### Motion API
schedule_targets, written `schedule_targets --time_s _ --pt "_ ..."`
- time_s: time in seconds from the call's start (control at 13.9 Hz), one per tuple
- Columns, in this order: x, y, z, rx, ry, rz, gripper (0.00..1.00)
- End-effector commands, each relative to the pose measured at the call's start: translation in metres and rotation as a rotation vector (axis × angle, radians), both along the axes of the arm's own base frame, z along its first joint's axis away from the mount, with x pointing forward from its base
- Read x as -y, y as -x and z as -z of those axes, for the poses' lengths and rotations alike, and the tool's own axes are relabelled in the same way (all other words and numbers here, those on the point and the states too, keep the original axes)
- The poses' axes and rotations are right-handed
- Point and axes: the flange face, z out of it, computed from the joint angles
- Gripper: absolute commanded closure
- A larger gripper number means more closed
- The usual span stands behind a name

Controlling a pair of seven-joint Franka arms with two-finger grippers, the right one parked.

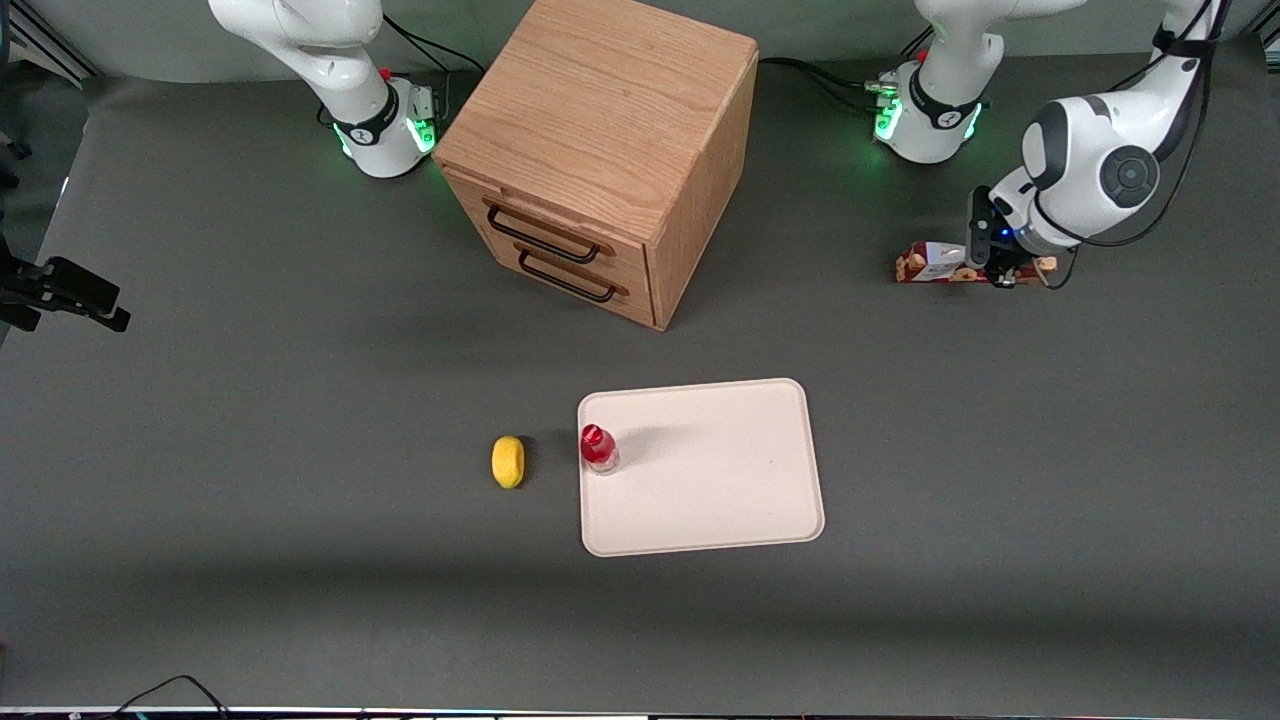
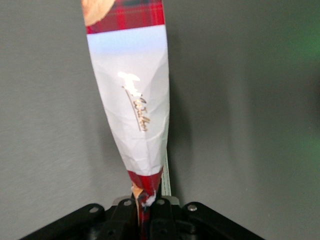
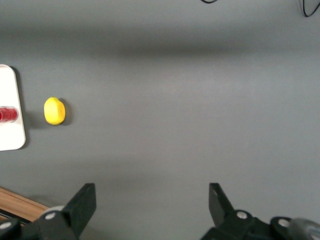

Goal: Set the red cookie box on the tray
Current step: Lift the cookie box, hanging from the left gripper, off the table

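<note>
- Clamped near the middle of the red cookie box (image 2: pixel 132 105), gripper (image 2: pixel 145 212) with fingers pinched nearly together, wrapper creased and squeezed narrow at the pinch point.
- From the wrist camera: box stretching straight away from the gripper, long axis in line with the fingers' reach, white label patch nearest the grip, red tartan and a cookie print farther out.
- From the front: gripper (image 1: pixel 1000 268) low at the working arm's end of the tabletop (image 1: pixel 250 420), box (image 1: pixel 935 266) lying lengthwise just above or on the surface, contact not clear.
- Well apart from the box, nearer the front camera and toward the table's middle: the tray (image 1: pixel 720 470), cream, flat, mostly bare.
- On the tray's rim-side edge toward the parked arm, a small red-capped bottle (image 1: pixel 598 447), upright; just beside the tray, a lemon (image 1: pixel 508 461).
- Farther from the camera than the tray, a wooden drawer cabinet (image 1: pixel 600 150), clear of the likely carry path.
- Judged next: lift, then a diagonal carry toward the camera and the tray's open half, keeping away from the bottle.
</note>
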Motion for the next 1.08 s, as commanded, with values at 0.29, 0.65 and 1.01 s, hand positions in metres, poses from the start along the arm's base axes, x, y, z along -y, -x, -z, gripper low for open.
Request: schedule_targets --time_s 0.29,0.65,1.01 --pt "-0.011 -0.086 -0.102 0.099 0.010 -0.016 1.00" --pt "-0.021 -0.131 -0.209 0.062 0.013 -0.043 1.00" --pt "-0.026 -0.147 -0.285 0.060 -0.020 -0.164 1.00"
